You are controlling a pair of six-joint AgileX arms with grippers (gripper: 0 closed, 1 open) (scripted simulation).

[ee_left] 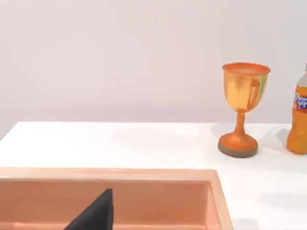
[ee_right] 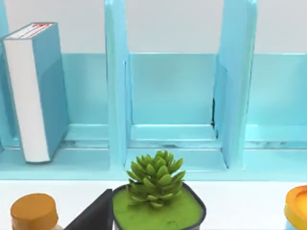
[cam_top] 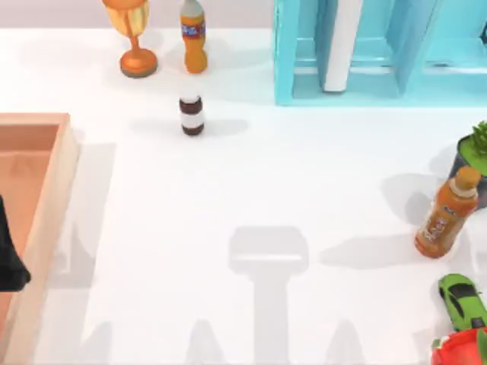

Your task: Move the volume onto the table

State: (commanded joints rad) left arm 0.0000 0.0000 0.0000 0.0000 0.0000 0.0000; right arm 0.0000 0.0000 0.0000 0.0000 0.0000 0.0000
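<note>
The volume [cam_top: 342, 44] stands upright in the left bay of the light-blue shelf unit [cam_top: 288, 53] at the back right, its white page edges facing the camera above. In the right wrist view the volume [ee_right: 36, 91] shows a teal cover and a red mark on top. The white table [cam_top: 228, 190] spreads in front of the shelf. My left gripper [cam_top: 11, 258] is a dark shape over the wooden tray at the left edge. A dark part of my right gripper [ee_right: 94, 215] shows low, well short of the shelf.
A wooden tray [cam_top: 47, 220] lies at the left. A gold trophy [cam_top: 135, 36], an orange bottle [cam_top: 193, 38] and a small brown bottle [cam_top: 192, 114] stand at the back. At the right are a potted succulent [cam_top: 475, 156], an orange tea bottle [cam_top: 447, 214], a green toy car [cam_top: 462, 300] and a red object [cam_top: 461, 350].
</note>
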